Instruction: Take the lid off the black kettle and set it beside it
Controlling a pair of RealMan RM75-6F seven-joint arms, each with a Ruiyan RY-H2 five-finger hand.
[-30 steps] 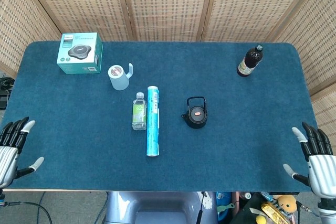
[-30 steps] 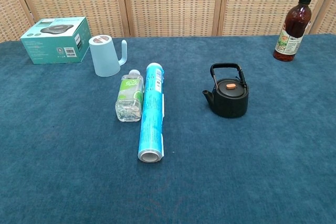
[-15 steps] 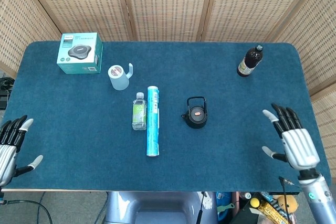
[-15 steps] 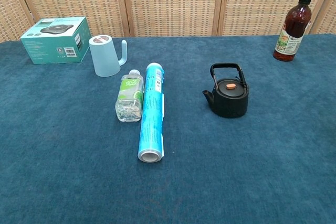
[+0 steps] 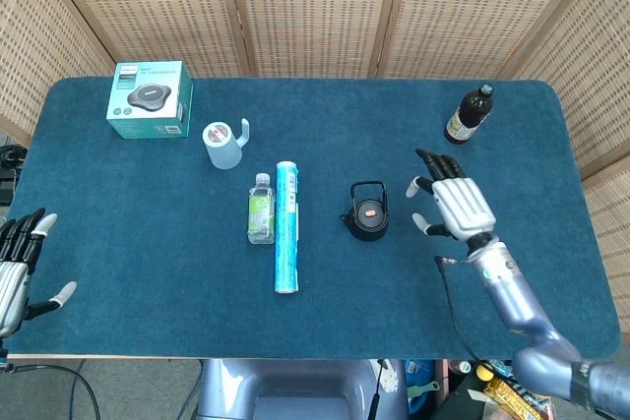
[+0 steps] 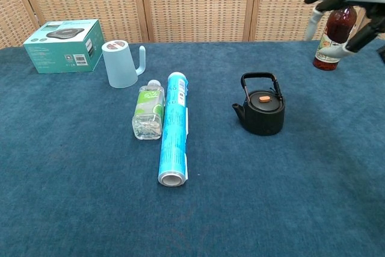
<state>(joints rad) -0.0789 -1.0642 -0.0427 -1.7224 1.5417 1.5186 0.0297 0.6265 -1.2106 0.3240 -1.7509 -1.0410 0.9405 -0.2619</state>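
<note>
Since the earlier frames, the right hand (image 5: 454, 206) has travelled from the near right edge of the tabletop (image 5: 118, 243) inward, and it now hovers just to the right of the black kettle (image 5: 368, 214), raised above the surface, as the chest view shows it high at the right. Its fingers are spread and it holds nothing, probably because it is preparing to come over the kettle from the side. The left hand (image 5: 18, 268) has slipped slightly lower at the near left edge, also with fingers apart and empty, well away from everything; it seems not needed for this step. The kettle stands upright near the middle of the tabletop, its handle raised and its spout turned to the left. The lid (image 6: 264, 98), with an orange knob on top, is still seated on it, so the removal has not begun. To reach the knob, the fingers will likely have to pass beside the upright handle. Bare cloth lies in front of the kettle and to its right, which appears a suitable place for putting the lid down.
</note>
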